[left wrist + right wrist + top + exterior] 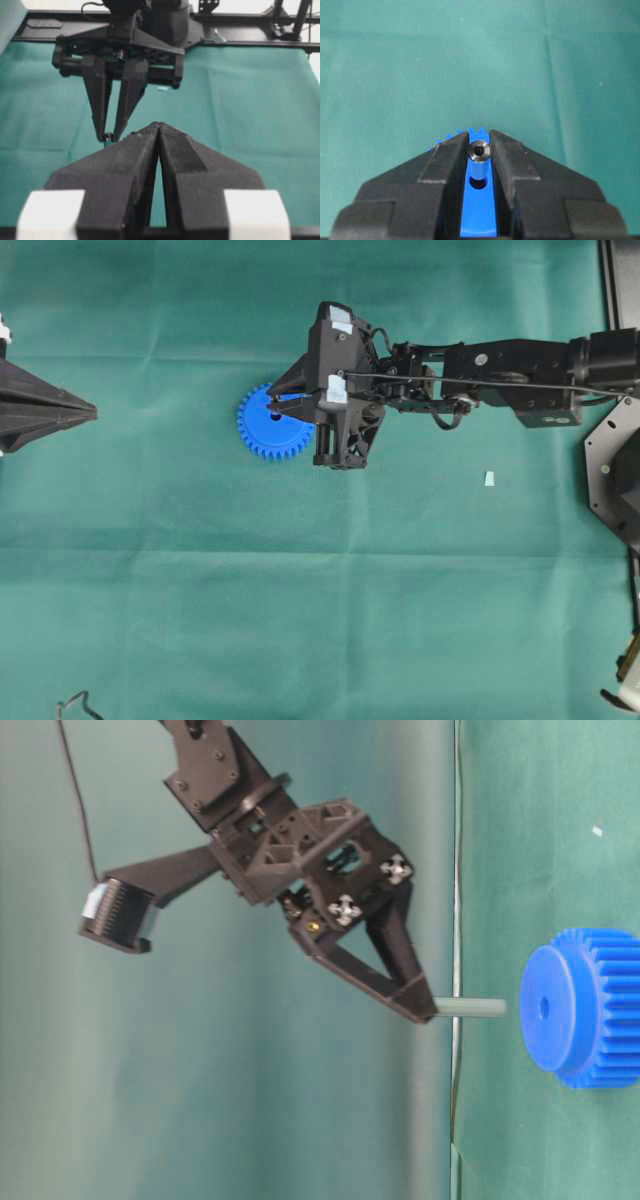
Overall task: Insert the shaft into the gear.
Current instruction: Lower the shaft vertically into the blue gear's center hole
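The blue gear [258, 426] lies flat on the green cloth, its centre hole [479, 182] facing up. My right gripper [279, 412] hangs over it, shut on the shaft [470, 1008], a short grey pin held upright by its top end. In the table-level view the shaft's lower end stands a small gap above the gear [580, 1010], in line with the hole. The right wrist view looks down the shaft [479, 156] between the fingers [445, 160]. My left gripper [92, 412] hangs still above the table's left side, shut on nothing [159, 125].
A small pale scrap [489, 478] lies on the cloth right of the gear. A black frame rail [605, 280] and an arm base [612, 470] stand at the right edge. A bent wire [75, 705] shows at the bottom left.
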### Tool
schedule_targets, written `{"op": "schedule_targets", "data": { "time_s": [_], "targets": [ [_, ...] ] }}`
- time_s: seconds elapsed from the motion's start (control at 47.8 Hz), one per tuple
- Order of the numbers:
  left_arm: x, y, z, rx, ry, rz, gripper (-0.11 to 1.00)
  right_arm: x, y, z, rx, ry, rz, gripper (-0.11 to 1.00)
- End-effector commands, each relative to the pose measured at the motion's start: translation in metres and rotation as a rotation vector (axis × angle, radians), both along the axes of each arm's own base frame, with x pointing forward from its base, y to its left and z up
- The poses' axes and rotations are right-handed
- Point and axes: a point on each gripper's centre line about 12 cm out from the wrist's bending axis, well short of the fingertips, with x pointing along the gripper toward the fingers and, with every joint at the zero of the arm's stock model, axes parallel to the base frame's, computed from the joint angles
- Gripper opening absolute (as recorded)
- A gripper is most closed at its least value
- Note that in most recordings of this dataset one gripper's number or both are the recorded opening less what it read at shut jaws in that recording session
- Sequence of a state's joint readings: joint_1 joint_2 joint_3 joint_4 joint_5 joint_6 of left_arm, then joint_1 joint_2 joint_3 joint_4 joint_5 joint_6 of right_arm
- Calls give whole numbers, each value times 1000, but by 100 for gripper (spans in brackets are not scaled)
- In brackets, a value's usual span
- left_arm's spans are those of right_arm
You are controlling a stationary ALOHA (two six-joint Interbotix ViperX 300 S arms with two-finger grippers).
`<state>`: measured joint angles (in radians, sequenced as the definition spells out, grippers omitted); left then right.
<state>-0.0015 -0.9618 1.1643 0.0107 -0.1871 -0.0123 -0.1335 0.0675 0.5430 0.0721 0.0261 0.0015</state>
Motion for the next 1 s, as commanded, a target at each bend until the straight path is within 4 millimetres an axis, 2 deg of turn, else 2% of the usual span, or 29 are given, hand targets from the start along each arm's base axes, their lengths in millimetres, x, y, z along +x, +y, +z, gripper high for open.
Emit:
{"op": "schedule_targets", "data": {
  "time_s": [0.0,0.293,0.984],
  "targets": [
    [2,0,11,1,-26,1,0,7,-2,5,-3,-27,-3,16],
    [2,0,11,1,-26,1,0,11,-3,-15,-2,-7,-5,16],
    [3,0,10,1,-23,1,0,13,-3,-24,-2,-3,-7,16]
  ]
}}
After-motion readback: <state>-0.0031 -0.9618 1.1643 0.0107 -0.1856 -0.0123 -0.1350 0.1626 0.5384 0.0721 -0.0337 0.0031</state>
